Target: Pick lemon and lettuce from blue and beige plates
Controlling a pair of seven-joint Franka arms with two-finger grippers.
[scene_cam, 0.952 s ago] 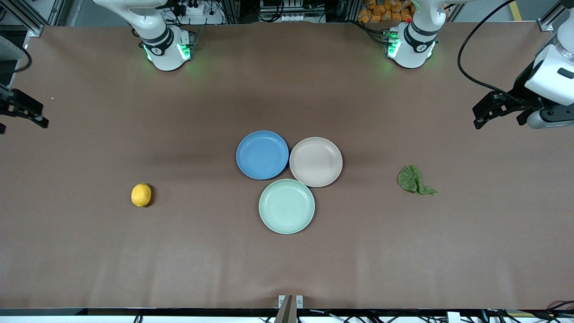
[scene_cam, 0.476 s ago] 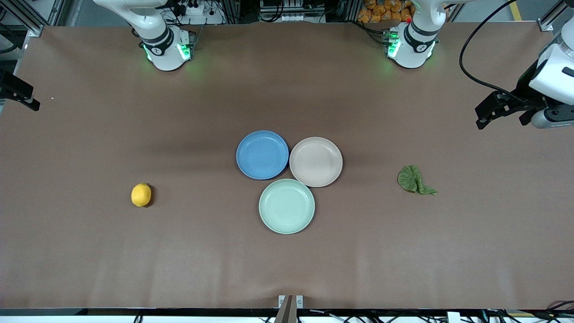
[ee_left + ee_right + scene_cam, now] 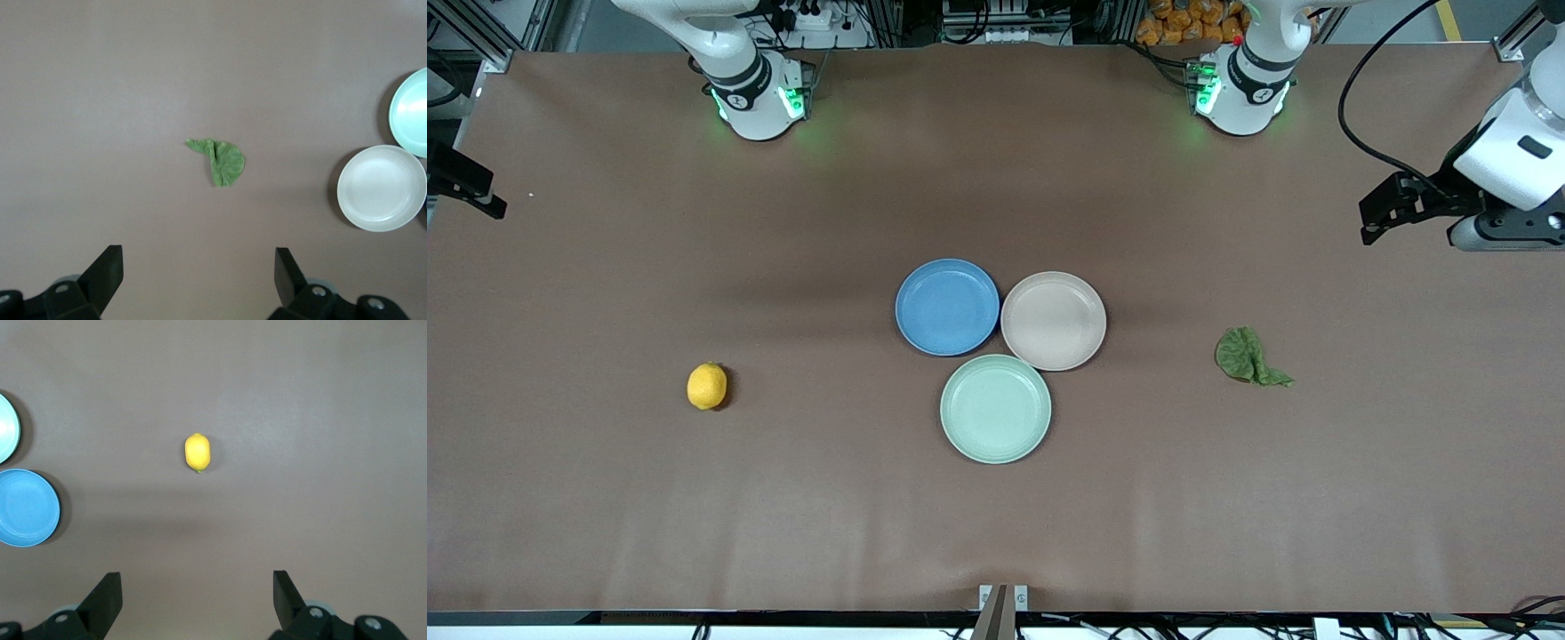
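At the table's centre, the blue plate (image 3: 947, 307) and the beige plate (image 3: 1054, 320) touch, with the mint green plate (image 3: 995, 408) nearer the camera at 6 o'clock of their meeting point. All 3 hold nothing. The lemon (image 3: 707, 386) lies on the table (image 3: 996, 533) toward the right arm's end, the lettuce (image 3: 1248, 356) toward the left arm's. The left gripper (image 3: 198, 270) hangs above the table's end, fingers spread wide. The right gripper (image 3: 197, 592) hangs likewise, fingers apart.

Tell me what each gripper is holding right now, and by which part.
Nothing is held. The left gripper and right gripper are both open; the lettuce and lemon lie on the table.
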